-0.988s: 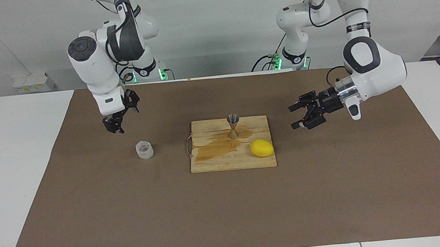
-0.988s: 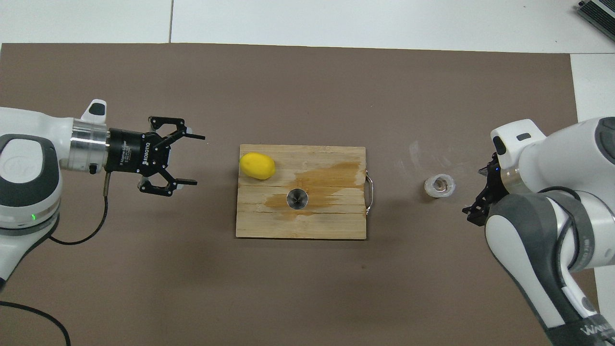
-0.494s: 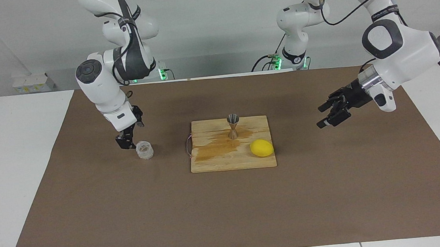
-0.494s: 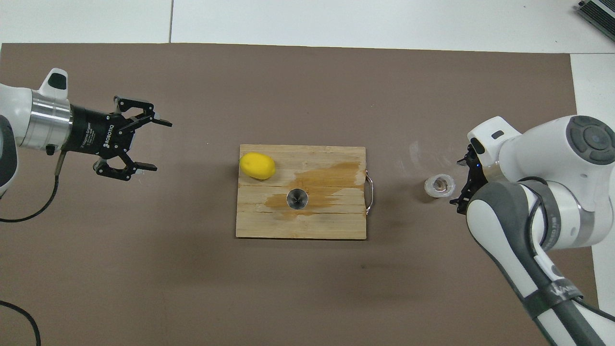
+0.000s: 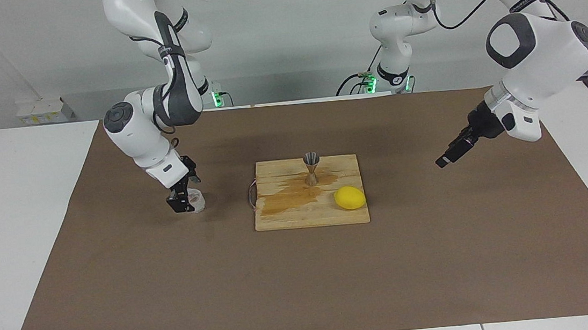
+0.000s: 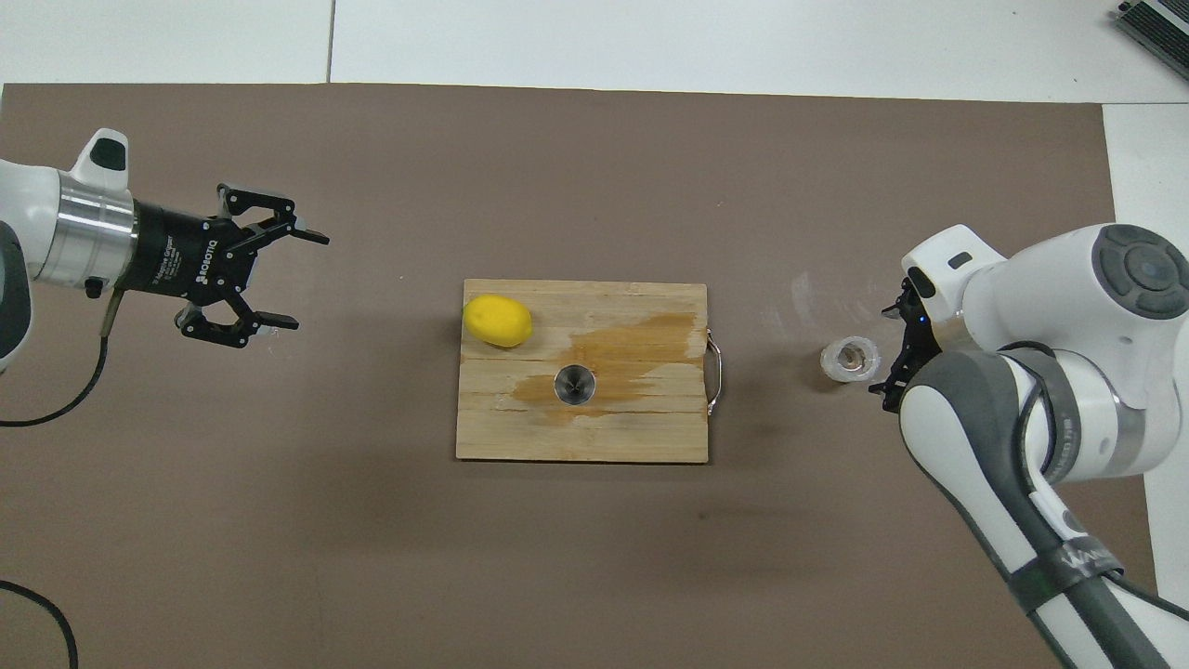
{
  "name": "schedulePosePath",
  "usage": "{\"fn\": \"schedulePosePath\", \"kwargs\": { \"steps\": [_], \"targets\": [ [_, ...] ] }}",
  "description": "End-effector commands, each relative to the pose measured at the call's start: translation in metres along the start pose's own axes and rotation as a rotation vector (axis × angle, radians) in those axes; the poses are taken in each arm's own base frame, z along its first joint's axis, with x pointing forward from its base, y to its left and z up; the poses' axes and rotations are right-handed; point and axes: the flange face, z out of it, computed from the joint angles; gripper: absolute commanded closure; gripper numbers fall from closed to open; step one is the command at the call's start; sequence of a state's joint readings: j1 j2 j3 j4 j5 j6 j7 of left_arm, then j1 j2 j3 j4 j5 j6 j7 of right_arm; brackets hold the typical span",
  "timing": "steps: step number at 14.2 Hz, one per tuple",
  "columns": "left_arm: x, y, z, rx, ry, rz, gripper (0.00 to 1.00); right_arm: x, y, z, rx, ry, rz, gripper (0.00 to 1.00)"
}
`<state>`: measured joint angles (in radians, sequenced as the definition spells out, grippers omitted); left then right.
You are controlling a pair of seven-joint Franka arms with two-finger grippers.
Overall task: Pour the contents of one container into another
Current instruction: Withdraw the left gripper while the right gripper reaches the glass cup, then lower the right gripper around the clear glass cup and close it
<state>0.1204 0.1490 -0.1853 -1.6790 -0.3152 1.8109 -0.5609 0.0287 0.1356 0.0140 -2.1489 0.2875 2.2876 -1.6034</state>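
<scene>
Clock directions are read on the overhead view, twelve o'clock pointing away from the robots.

The right end effector (image 5: pixel 184 196) is low over the mat with its jaws spread wide. It sits at the three o'clock edge of the glass cup (image 6: pixel 850 360), just beside it; whether a finger touches the glass cannot be told. The cup stands upright on the brown mat (image 5: pixel 305 282), apart from the wooden board (image 6: pixel 576 437) at the board's three o'clock, off the edge with the wire handle (image 6: pixel 713 372).

The left end effector (image 6: pixel 311 282) hangs in the air with its jaws wide and nothing in them, over bare mat at the board's nine o'clock, well clear of the board.

The steel jigger (image 5: pixel 311 168) stands upright on the board on a dark wet stain. A lemon (image 6: pixel 498 320) lies at the board's ten o'clock corner. Bare mat lies open all round the board, with white worktop (image 6: pixel 650 37) past the mat's twelve o'clock edge
</scene>
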Motion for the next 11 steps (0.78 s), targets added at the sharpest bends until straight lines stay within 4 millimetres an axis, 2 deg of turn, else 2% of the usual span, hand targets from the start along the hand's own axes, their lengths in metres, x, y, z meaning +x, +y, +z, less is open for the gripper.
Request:
{"fn": "schedulePosePath", "kwargs": {
  "steps": [1,3,5,8,11],
  "targets": [
    [-0.006,0.016,-0.019,0.086,0.077,0.137,0.00,-0.021,-0.003,0.010,0.002,0.045,-0.015,0.00],
    [-0.012,0.023,-0.026,0.143,0.133,0.219,0.00,-0.031,-0.006,0.014,0.008,0.065,-0.022,0.00],
    [-0.013,0.022,-0.033,0.193,0.170,0.312,0.00,-0.033,-0.011,0.020,0.016,0.090,-0.036,0.00],
    [-0.025,0.022,-0.061,0.208,0.198,0.567,0.00,-0.034,-0.014,0.023,0.024,0.093,-0.046,0.00],
    [-0.044,0.021,-0.076,0.225,0.188,0.653,0.00,-0.035,-0.014,0.026,0.017,0.127,-0.031,0.00]
  ]
}}
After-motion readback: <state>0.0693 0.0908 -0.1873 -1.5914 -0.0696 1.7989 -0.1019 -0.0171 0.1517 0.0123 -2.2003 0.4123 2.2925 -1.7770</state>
